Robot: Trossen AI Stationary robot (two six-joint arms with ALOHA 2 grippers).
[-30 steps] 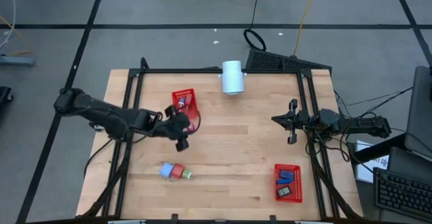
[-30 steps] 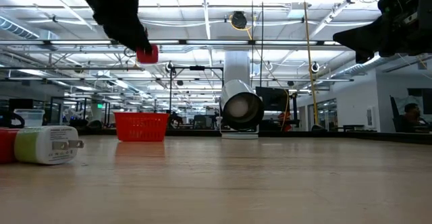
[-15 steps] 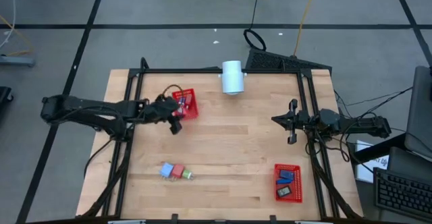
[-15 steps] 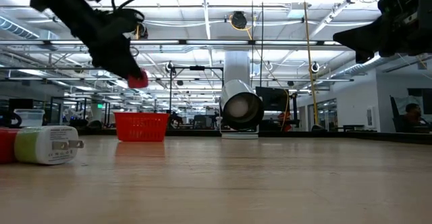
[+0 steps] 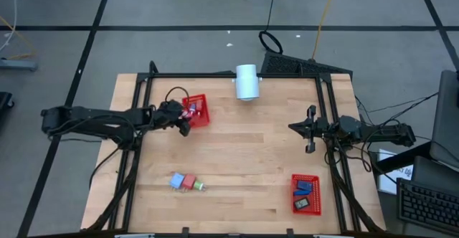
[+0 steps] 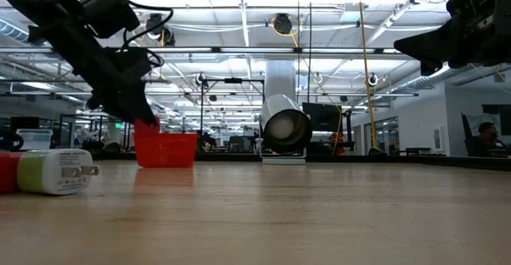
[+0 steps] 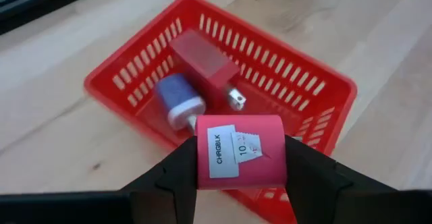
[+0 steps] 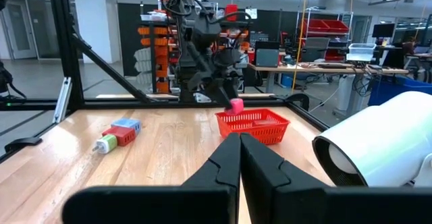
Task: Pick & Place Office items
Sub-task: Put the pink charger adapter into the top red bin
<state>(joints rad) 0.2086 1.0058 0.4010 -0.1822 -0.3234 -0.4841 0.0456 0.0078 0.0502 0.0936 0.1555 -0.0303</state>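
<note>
2 arms: both dark, 1 at each side of the wooden counter (image 5: 237, 152), seen from above.
Left hand (image 7: 240, 158): closed on a small red block (image 7: 240, 150), 1 finger pressed flat against each of 2 opposite sides; it hangs just over the near rim of the far-left basket.
Red block: carries a white label; reads as hard plastic, light and stiff, probably a little slick, so a flat squeeze on its parallel sides looks like the safest hold.
Far-left red basket (image 5: 196, 110): mesh, rectangular, already holding a dark red charger (image 7: 203, 59) with metal prongs and a blue-and-white plug piece (image 7: 179, 102) touching it.
Handling in the basket: both pieces look rigid and light; the block would likely bounce or skid if let go from high up, and the thin mesh walls may shift if bumped.
Loose items near the front left (image 5: 186, 183): 3 small pieces touching in a row, light blue, red and a pale greenish-white plug; small, boxy and stiff, best taken across their short flat sides rather than by the prongs.
White cylinder (image 5: 247, 82): lies on its side at the far middle edge, well apart from both arms.
Front-right red basket (image 5: 305, 193): holds a blue piece and a dark piece.
Right hand (image 8: 239, 158): fingers pressed together with nothing between them, waiting above the right edge of the counter.
</note>
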